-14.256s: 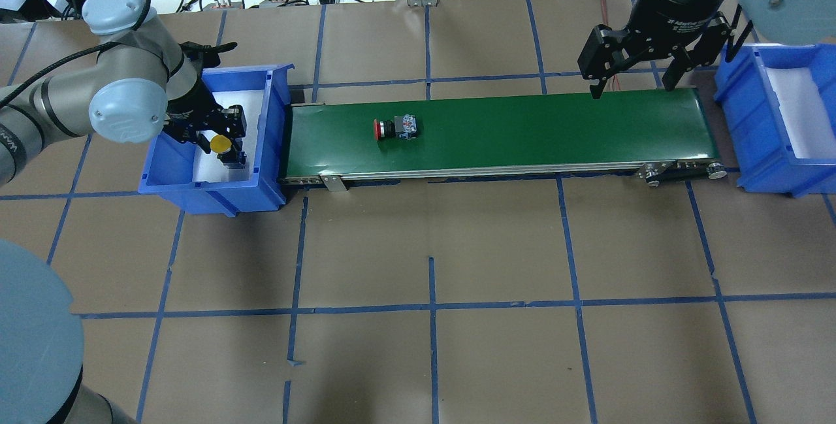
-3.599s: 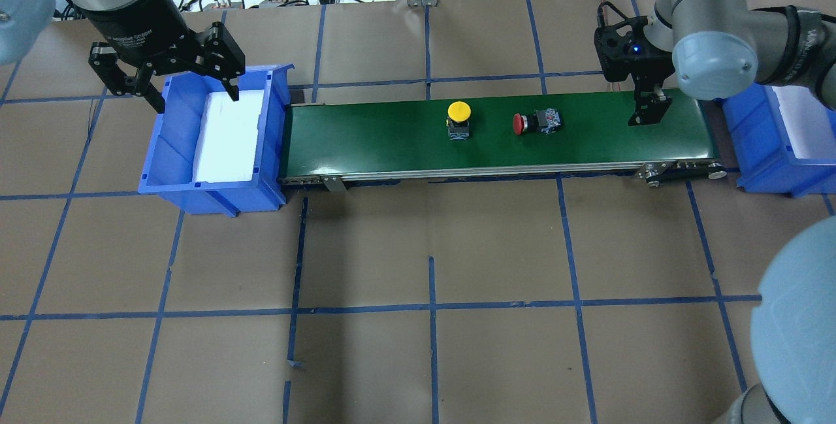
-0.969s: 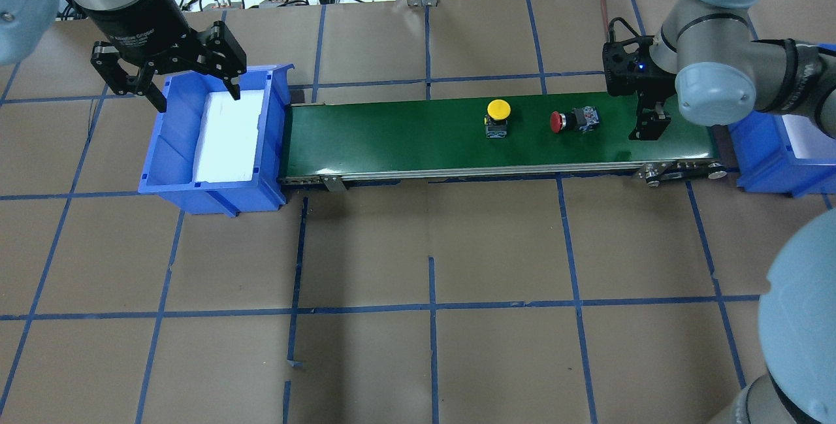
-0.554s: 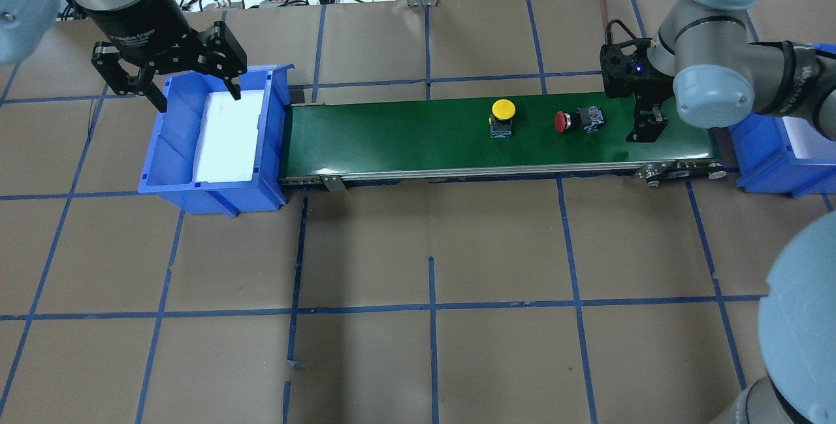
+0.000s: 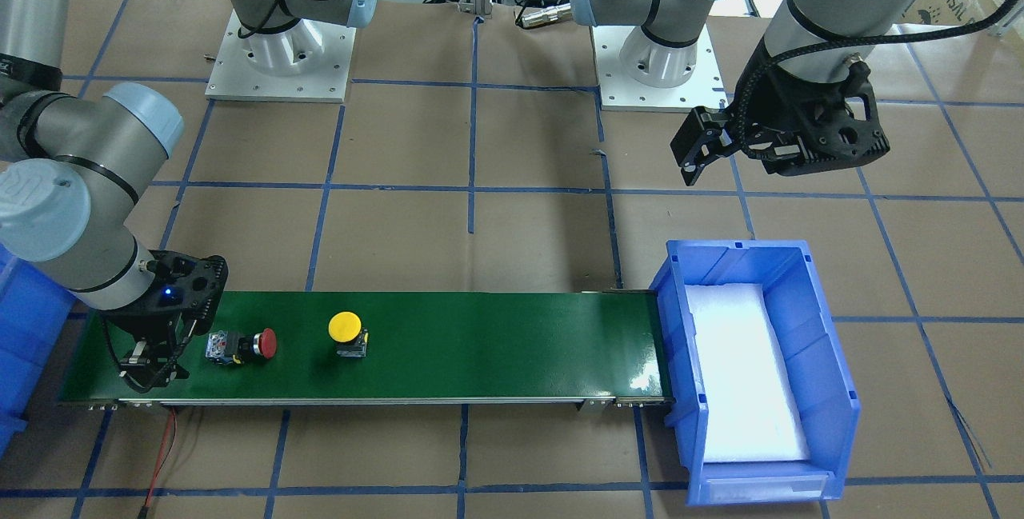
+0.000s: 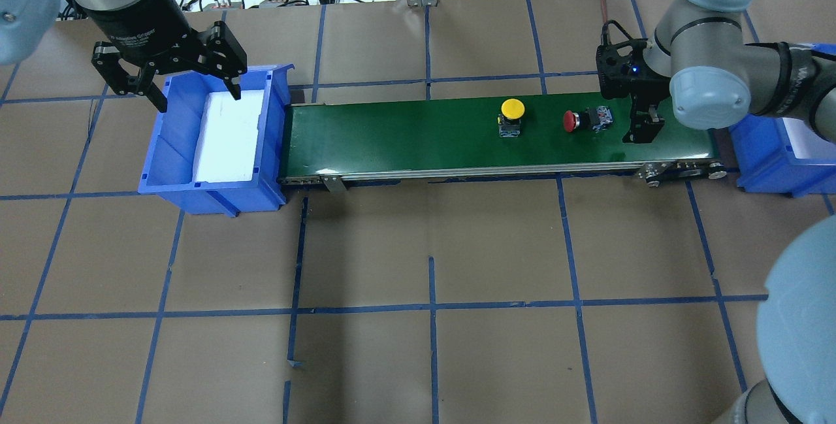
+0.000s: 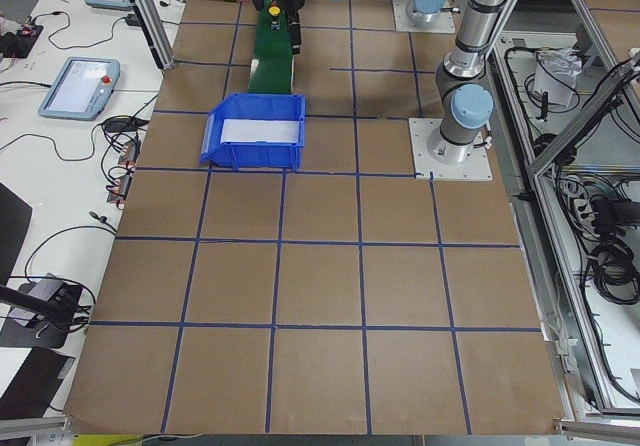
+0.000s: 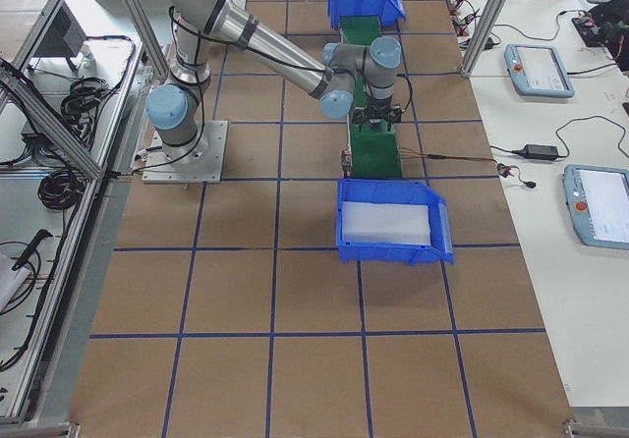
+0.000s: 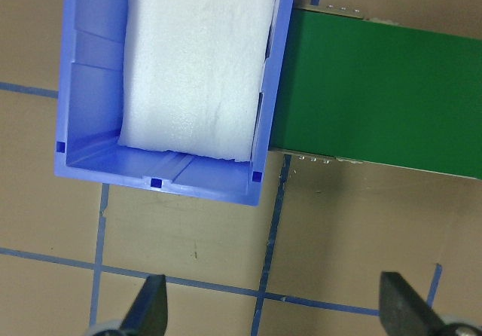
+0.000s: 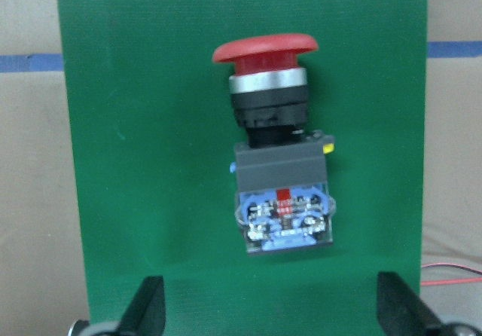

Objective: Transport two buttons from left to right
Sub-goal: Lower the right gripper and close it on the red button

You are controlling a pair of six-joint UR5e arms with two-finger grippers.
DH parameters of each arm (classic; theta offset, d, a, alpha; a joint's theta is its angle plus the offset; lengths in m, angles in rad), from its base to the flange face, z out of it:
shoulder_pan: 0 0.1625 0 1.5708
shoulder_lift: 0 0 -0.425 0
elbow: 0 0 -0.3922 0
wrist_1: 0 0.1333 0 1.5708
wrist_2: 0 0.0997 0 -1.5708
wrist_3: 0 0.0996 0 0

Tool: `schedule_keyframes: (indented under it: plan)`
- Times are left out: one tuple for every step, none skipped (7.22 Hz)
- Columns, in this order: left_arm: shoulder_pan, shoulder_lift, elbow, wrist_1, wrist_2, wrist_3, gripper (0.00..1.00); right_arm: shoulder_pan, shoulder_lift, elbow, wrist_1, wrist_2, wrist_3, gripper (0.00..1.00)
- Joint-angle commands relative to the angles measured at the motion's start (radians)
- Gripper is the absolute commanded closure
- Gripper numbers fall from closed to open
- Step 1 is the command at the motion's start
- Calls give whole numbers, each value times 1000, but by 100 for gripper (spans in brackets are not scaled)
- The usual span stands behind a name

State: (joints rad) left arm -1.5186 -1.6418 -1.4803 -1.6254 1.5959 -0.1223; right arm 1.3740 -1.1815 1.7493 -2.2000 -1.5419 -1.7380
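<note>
You have your left arm (image 6: 23, 6) held high at the far left of the scene, wrist pointing down, and the left gripper (image 6: 198, 102) hangs there with its two fingers (image 9: 154, 310) spread wide. Your right arm (image 6: 705, 84) reaches in from the far right with the elbow bent. The right gripper (image 10: 273, 310) sits low, pointing straight down, jaws wide apart.

Robotics lab: brown-papered desk (image 6: 366, 247) gridded in blue tape (image 6: 432, 345); aluminium frame post (image 7: 143, 16) upper left; teach pendant (image 7: 78, 74) at left edge.
</note>
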Motion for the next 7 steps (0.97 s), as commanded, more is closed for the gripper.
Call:
schedule_keyframes:
  plan:
    - [0,2,0,-1,-1,1,0,0,2,-1,-1,0,0,2]
    - [0,3,0,-1,-1,6,0,0,0,-1,-1,0,0,2]
    - [0,-1,0,1,-1,6,0,0,0,-2,-1,0,0,2]
    - [0,3,0,-1,1,7,0,0,3,-2,-1,2,0,2]
    - [0,5,0,-2,1,7,0,0,3,-4,-1,2,0,3]
    - [0,5,0,-2,1,7,0,0,5,-1,-1,2,0,4]
    - [0,5,0,-2,1,9,0,0,5,-2,-1,2,0,4]
